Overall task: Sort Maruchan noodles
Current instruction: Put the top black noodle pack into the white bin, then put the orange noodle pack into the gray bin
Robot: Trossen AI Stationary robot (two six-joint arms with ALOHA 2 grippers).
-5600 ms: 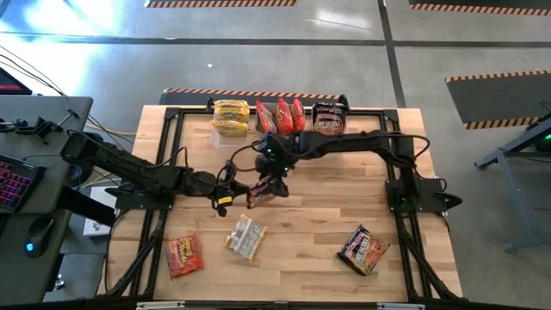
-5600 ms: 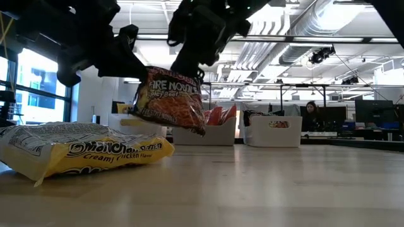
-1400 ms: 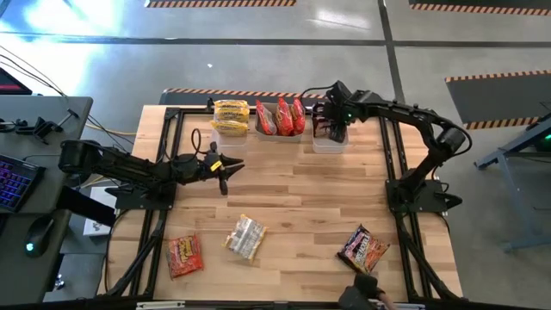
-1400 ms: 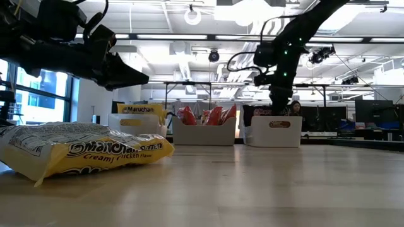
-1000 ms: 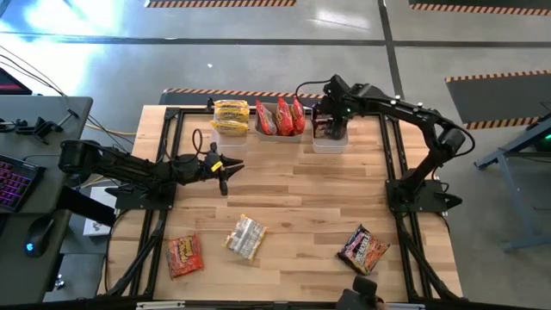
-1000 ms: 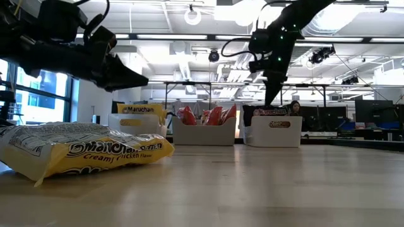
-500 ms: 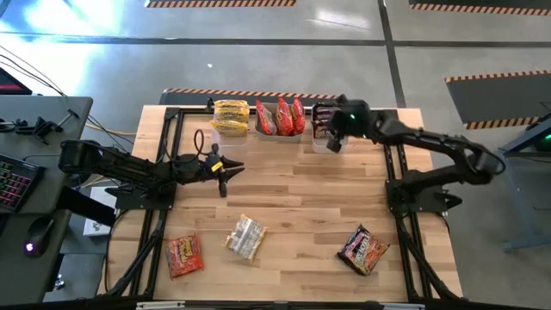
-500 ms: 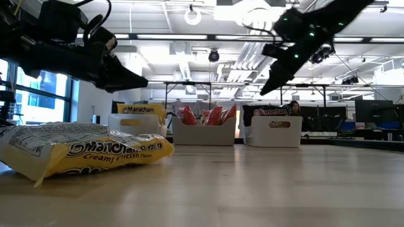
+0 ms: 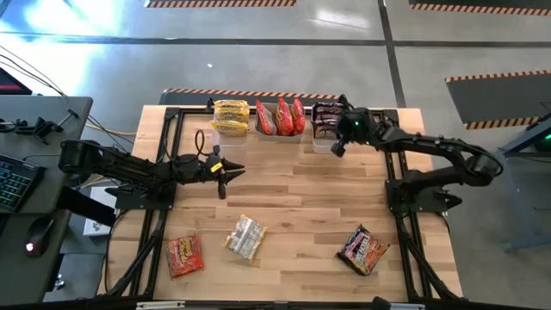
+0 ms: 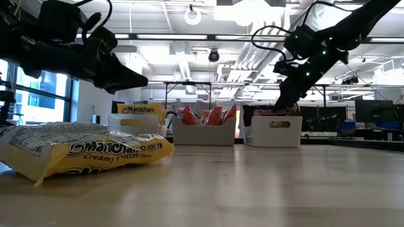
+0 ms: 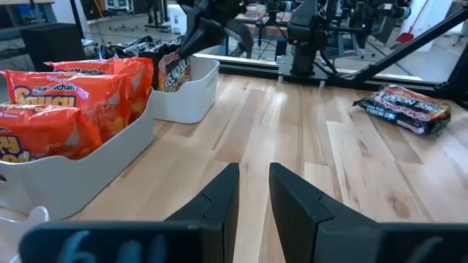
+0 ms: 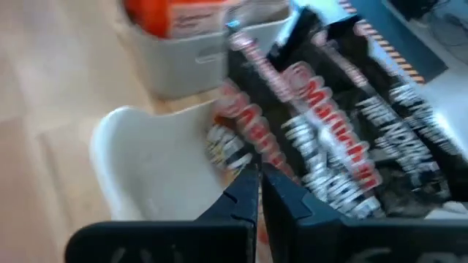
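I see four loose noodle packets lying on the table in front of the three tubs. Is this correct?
Not quite. The high view shows three loose packets, not four: an orange packet, a yellow packet and a dark packet. They do lie on the table in front of the three tubs.

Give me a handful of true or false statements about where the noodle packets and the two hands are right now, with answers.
1. Three packets lie loose on the near part of the table. True: a red-orange packet, a yellow packet and a dark packet.
2. The right hand is carrying a dark packet. False: it is shut and empty, beside the tub of dark packets.
3. The red-orange packets stand in the middle tub. True.
4. The left hand rests on the yellow packet. False: it hangs over bare wood, apart from it.
5. The tub of yellow packets is nearest the right arm. False: it is the one farthest from it.
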